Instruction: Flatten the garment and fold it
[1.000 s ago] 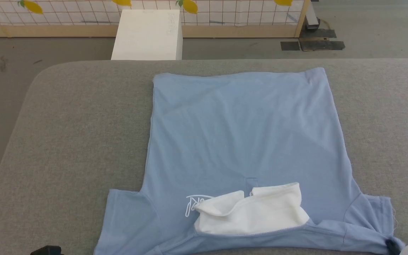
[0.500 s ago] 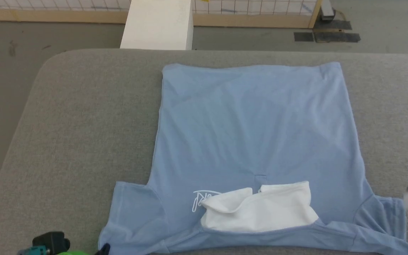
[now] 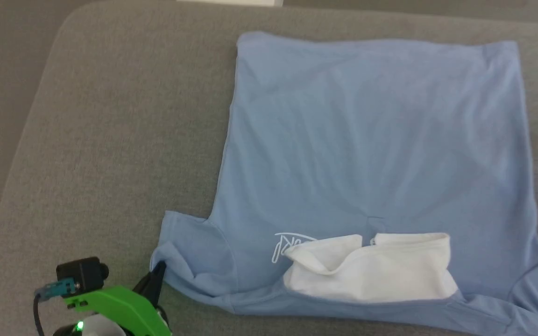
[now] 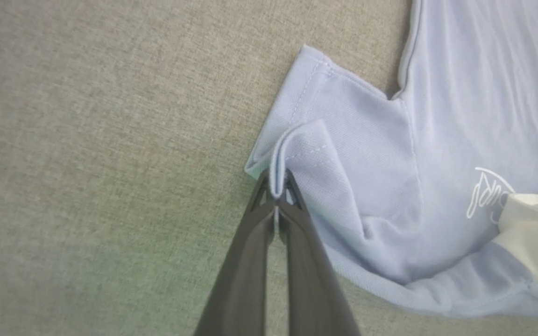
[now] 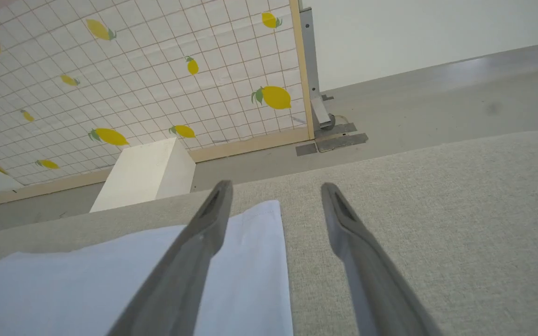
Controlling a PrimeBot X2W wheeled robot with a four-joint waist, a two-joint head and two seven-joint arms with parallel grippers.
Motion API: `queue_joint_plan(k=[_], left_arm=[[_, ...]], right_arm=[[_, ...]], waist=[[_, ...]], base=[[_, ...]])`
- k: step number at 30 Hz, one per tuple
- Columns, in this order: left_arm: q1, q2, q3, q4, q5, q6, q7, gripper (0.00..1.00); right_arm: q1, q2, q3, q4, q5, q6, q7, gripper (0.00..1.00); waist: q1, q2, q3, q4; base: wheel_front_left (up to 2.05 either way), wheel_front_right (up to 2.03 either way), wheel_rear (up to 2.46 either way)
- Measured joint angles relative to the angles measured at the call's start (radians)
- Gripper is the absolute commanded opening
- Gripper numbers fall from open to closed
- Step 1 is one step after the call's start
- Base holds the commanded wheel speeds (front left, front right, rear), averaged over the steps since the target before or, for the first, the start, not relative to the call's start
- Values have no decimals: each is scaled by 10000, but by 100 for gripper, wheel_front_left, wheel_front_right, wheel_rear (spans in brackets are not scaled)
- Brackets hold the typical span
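The garment lies flat on the grey woven tabletop, at 1 o'clock of the left hand, which is pinched tight on the stitched cuff of its near sleeve. Fabric soft, light blue, with a crumpled white panel; right hand gapes wide, empty. Versus a second ago: that sleeve is bunched, not flat, and the right hand has let go.

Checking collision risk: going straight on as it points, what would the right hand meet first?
Way looks free: the open right hand aims over the far corner of the garment toward the floor; depth unclear.
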Motion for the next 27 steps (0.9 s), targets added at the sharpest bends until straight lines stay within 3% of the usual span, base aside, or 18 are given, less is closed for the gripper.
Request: queue_joint_plan(k=[8,17,18,19,21,22,25,27], left_arm=[[-529,-119,-249,-366,15,-217,-376,0],[-870,-226,-414,-644,15,-382,-729,0],[-901,-234,-418,-652,13,-391,-786,0],[-933,-244,-430,-656,13,-401,-800,0],[-979,-253,-443,-648,13,-433,-878,0],[-1007,-257,-439,-629,13,-435,-888,0],[-1058,-261,-466,-499,15,-437,-959,0],[-1088,-263,-477,-387,15,-439,-963,0]], right_arm=[[-2273,-646,-433,1156,-1302,0,3051,100],[-2918,-709,-715,752,-2399,0,5559,100],[-2924,-717,-721,617,-2475,0,5864,95],[-2958,-763,-681,422,-2539,0,6167,49],[-2963,-894,-477,111,-2702,0,6613,24],[-2942,-949,-370,-52,-2748,0,6792,1],[-2615,-940,-113,-462,-2681,0,6819,0],[-2120,-995,142,-840,-2583,0,6192,0]], waist=[[1,0,1369,519],[1,0,2622,1047],[1,0,2720,1100],[1,0,2804,1155],[1,0,2898,1254],[1,0,2918,1305],[1,0,2850,1350],[1,0,2741,1351]], base=[[0,0,0],[0,0,0],[0,0,0],[0,0,0],[0,0,0],[0,0,0],[0,0,0],[0,0,0]])
